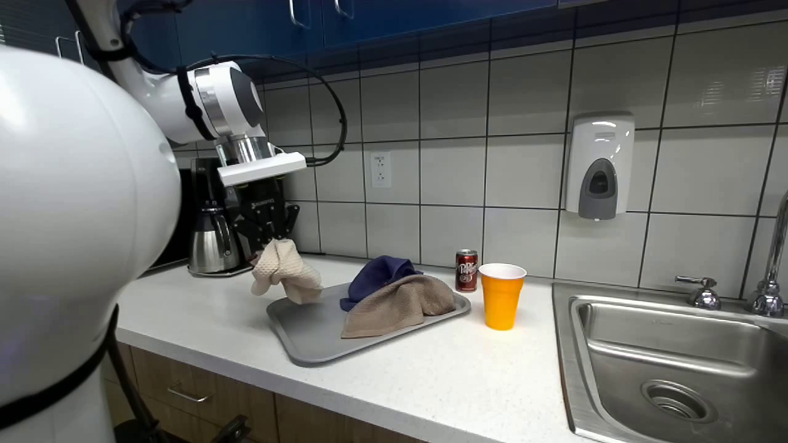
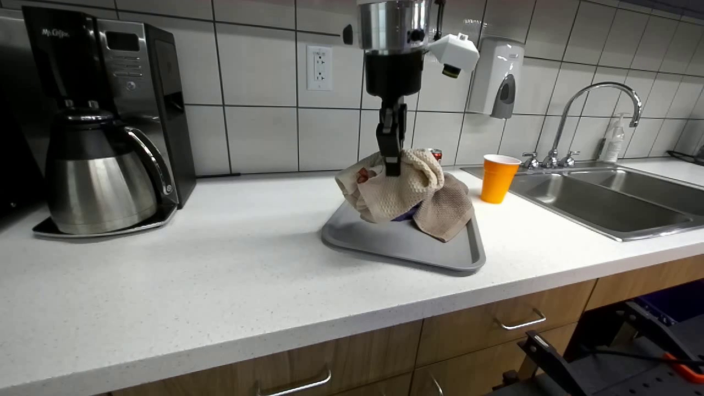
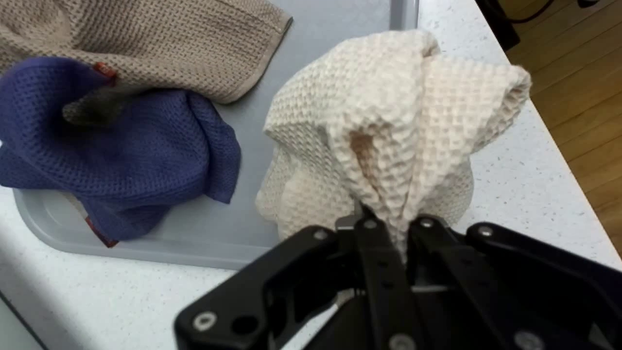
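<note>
My gripper (image 1: 269, 237) is shut on a cream waffle-weave cloth (image 1: 286, 271), pinching a gathered fold between its fingertips (image 3: 394, 226). The cloth hangs bunched over one end of a grey tray (image 1: 308, 335); I cannot tell whether its lowest part touches the tray. In the wrist view the cream cloth (image 3: 379, 97) bulges out in front of the fingers. A dark blue cloth (image 3: 155, 150) and a brown cloth (image 3: 180, 48) lie crumpled against each other on the tray. In an exterior view the cream cloth (image 2: 379, 192) hides most of the blue one.
An orange cup (image 1: 502, 298) and a dark red soda can (image 1: 466, 271) stand beyond the tray, near the steel sink (image 1: 569, 344). A coffee maker (image 2: 104, 165) stands at the counter's other end. The tiled wall (image 1: 452, 231) bounds the back; drawers (image 2: 495, 324) lie below the front edge.
</note>
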Controlling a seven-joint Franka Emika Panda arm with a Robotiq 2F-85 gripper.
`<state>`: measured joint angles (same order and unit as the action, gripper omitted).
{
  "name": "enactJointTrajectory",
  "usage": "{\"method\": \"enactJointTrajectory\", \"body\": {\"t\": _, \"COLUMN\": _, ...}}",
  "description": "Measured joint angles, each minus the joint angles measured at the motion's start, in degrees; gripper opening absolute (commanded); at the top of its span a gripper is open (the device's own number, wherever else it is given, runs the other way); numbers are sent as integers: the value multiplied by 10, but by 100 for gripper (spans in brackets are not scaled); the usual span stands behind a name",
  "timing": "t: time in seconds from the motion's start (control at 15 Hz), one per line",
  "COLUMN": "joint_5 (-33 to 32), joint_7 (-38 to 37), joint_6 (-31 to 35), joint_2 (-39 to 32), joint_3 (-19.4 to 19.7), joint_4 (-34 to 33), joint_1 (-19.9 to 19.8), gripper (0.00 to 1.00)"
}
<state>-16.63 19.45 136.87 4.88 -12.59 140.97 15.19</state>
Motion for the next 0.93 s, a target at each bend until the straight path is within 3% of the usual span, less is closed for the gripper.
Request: {"method": "enactJointTrajectory", "body": {"t": 0.93, "joint_5": -26, "joint_7": -12, "joint_6": 37, "joint_2": -67, "joint_3": 28, "joint_4": -5, "joint_1": -30, "gripper": 2}}
